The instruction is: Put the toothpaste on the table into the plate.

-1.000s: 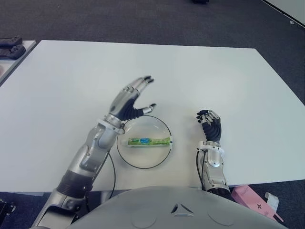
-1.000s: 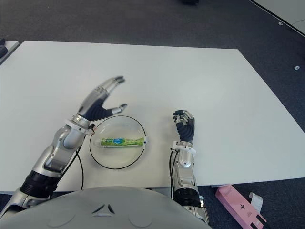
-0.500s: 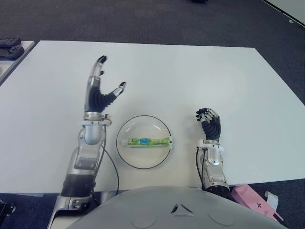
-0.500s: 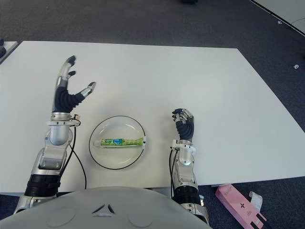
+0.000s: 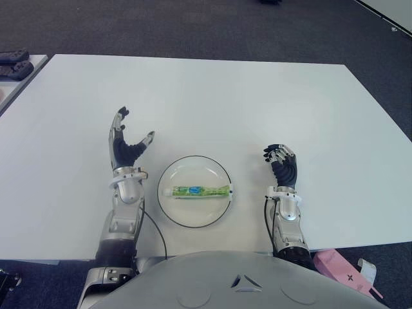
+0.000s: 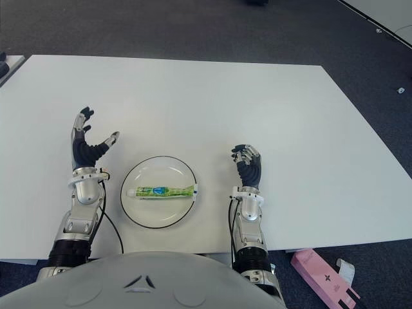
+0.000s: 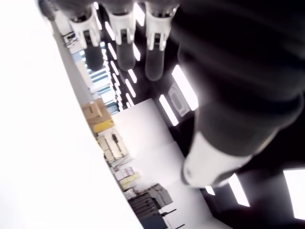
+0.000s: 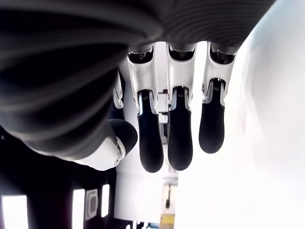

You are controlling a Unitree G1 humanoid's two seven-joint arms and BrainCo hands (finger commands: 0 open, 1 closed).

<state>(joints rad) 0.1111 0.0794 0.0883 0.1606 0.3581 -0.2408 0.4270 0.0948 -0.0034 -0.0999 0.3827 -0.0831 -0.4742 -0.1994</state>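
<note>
The green toothpaste tube [image 5: 199,191] lies flat across the middle of the round white plate [image 5: 193,168], which has a dark rim and sits near the table's front edge. My left hand [image 5: 132,138] stands upright just left of the plate, palm toward it, fingers and thumb spread, holding nothing. In the left wrist view its fingers [image 7: 124,33] are stretched out with nothing between them. My right hand [image 5: 282,167] shows upright to the right of the plate, clear of it. Its fingers [image 8: 176,138] are loosely bent and empty.
The white table [image 5: 225,96] stretches far behind the plate. A pink box [image 5: 338,267] lies below the table's front right corner. Dark objects [image 5: 13,61] sit on a separate surface at the far left.
My left hand has drawn back from over the plate's left rim, swung left and come down beside the plate, staying open. The toothpaste, plate and right hand have not moved.
</note>
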